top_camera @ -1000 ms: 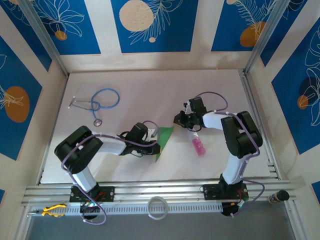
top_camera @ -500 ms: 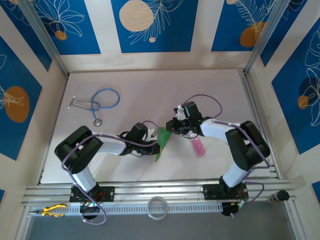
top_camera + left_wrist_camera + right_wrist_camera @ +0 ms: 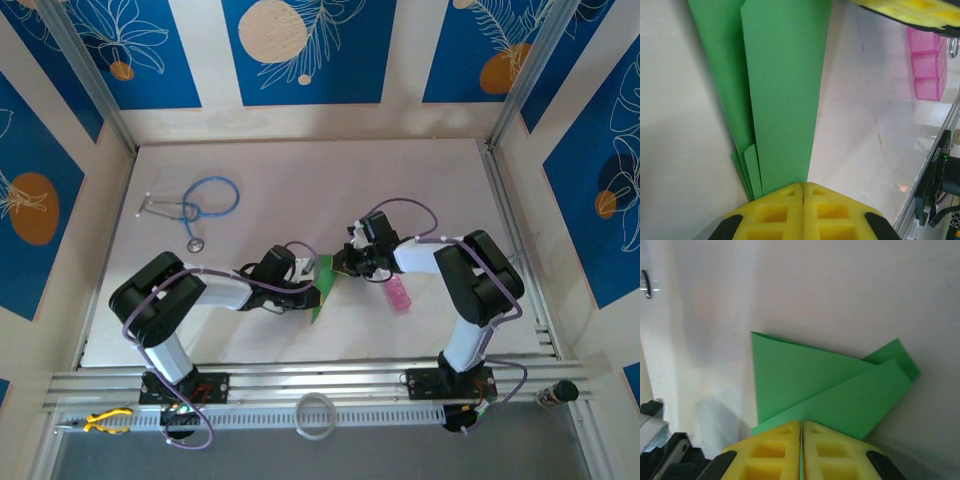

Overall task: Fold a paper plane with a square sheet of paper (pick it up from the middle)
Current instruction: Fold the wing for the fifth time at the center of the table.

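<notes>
Counted from above: two robot arms, two grippers, one green paper (image 3: 322,280), one pink pill box, one blue-tubed stethoscope (image 3: 195,205), one white ring (image 3: 315,415) on the metal rail at the near edge.

Flat white table (image 3: 300,170), boxed in by pale walls (image 3: 210,60) with blue panels bearing white leaf drawings and orange or cream discs.

Green paper lying near the middle of the table, towards the near side, between the two arms. Plain bright green, folded into a long narrow shape with several layers. In the left wrist view (image 3: 785,90), stacked edges stepped along one long side. In the right wrist view (image 3: 805,380), a triangular flap overlapping a slanted strip, with sharp creases.

Left gripper (image 3: 312,292) at the paper's left side, yellow pads (image 3: 775,212) pressed fully together with the paper's end caught in the seam. Right gripper (image 3: 346,263) at the paper's far right end, pads (image 3: 830,452) likewise pressed together on the paper's edge, a thin green line showing in the seam.

Pink pill box just right of the paper, apart from it. Stethoscope well away at far left.
</notes>
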Robot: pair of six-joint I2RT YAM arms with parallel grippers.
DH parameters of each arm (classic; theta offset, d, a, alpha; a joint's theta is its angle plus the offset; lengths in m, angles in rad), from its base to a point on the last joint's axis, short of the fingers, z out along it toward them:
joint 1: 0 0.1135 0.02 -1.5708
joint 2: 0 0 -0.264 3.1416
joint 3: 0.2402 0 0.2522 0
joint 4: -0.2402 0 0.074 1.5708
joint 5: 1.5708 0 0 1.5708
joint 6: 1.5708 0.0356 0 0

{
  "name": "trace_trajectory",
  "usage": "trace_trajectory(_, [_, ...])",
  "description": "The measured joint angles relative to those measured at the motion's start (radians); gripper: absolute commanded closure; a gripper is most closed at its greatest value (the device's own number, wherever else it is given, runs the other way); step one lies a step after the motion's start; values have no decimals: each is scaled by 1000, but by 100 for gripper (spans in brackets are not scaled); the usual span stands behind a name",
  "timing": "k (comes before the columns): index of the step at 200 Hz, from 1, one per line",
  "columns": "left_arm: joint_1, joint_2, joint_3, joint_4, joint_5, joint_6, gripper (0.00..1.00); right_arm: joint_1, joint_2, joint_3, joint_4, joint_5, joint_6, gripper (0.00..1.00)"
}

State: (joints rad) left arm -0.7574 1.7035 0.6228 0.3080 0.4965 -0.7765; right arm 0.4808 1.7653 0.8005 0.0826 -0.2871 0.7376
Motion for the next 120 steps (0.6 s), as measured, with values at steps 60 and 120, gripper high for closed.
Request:
trace_trajectory(60, [0, -1, 0, 0, 0, 0, 100, -9, -14, -24, 11, -7, 14, 91])
trace_trajectory(120, [0, -1, 0, 0, 0, 0, 100, 16, -35, -17, 41, -42, 7, 91])
